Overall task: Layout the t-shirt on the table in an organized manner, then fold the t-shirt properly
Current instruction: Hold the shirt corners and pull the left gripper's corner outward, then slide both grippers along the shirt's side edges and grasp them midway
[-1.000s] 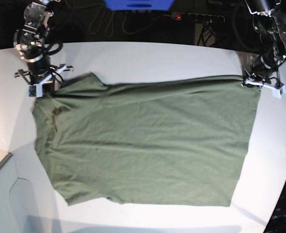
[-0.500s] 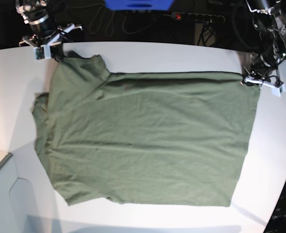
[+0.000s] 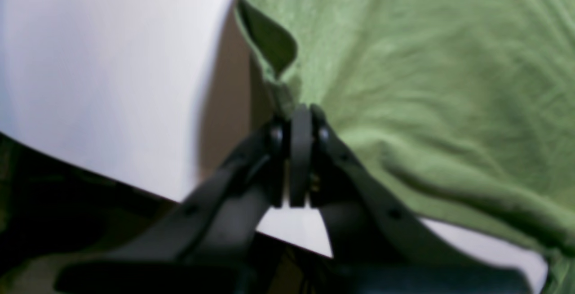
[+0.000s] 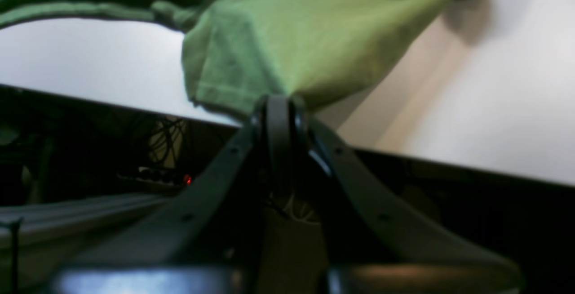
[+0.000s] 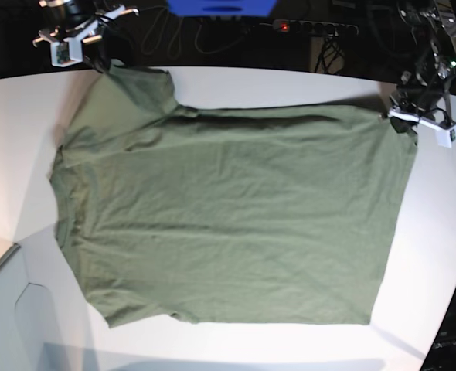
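Lying spread across the white counter [image 5: 212,85], olive-green t-shirt [image 5: 228,216], mostly flat with soft wrinkles, covering the middle of the base view from nine o'clock to three o'clock. Hem edge running down the three o'clock side, collar end toward nine o'clock, lower sleeve flat near seven o'clock. Upper sleeve drawn up toward eleven o'clock, lifted off the counter and stretched to a point.

Pinching that sleeve hem: right tool [image 5: 98,60], at eleven o'clock in the base view, just past the counter's far edge. From the right wrist camera, right tool [image 4: 279,105] pressed together on a stitched fold of green cloth, fabric fanning out toward twelve o'clock, dark floor and cables showing at eight o'clock beneath the counter edge.

Pinching the far hem corner: left tool [image 5: 402,120], at two o'clock in the base view, low over the counter. From the left wrist camera, left tool [image 3: 300,118] pressed together on the cloth edge, a small loop of hem standing open just above at twelve o'clock, t-shirt [image 3: 426,82] filling the side from one to four o'clock, bare counter [image 3: 103,69] at nine o'clock.

Power strip [image 5: 313,28] with a red light at twelve o'clock behind the counter, blue object [image 5: 220,7] beside it.
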